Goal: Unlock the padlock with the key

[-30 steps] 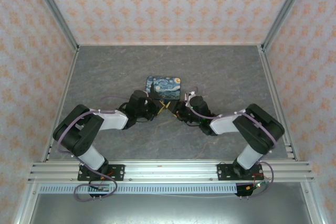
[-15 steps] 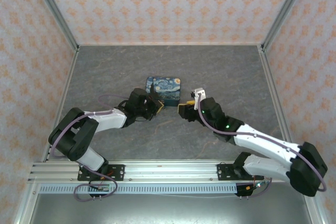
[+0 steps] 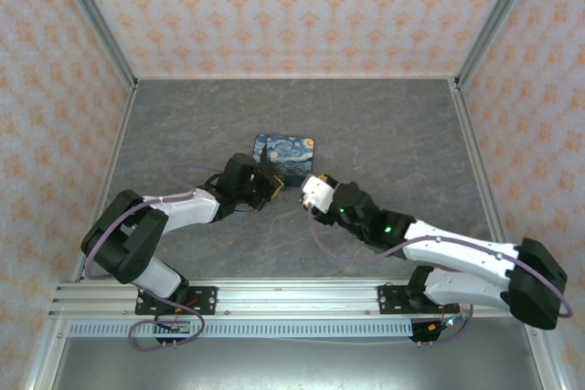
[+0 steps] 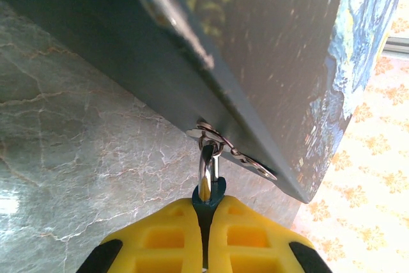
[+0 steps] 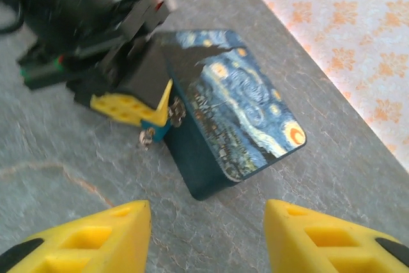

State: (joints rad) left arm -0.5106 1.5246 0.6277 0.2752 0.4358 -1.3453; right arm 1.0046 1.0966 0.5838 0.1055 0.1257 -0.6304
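Observation:
The small teal padlock hangs by its chrome shackle from the hasp on the front of the night-sky painted box. My left gripper is shut on the padlock body, yellow fingers pressed on both sides. In the right wrist view the padlock shows beside the left gripper, with a small metal piece, perhaps the key, at its lower end. My right gripper stands open a short way in front of the box, nothing between its fingers. From above, the left gripper and right gripper flank the box's front.
The grey marble-patterned floor is walled in by patterned panels on three sides. A metal rail runs along the near edge. The right arm lies low across the near right.
The right arm has stretched out low to the right and its gripper has drawn back from the padlock and now stands open. The left gripper stays on the padlock.

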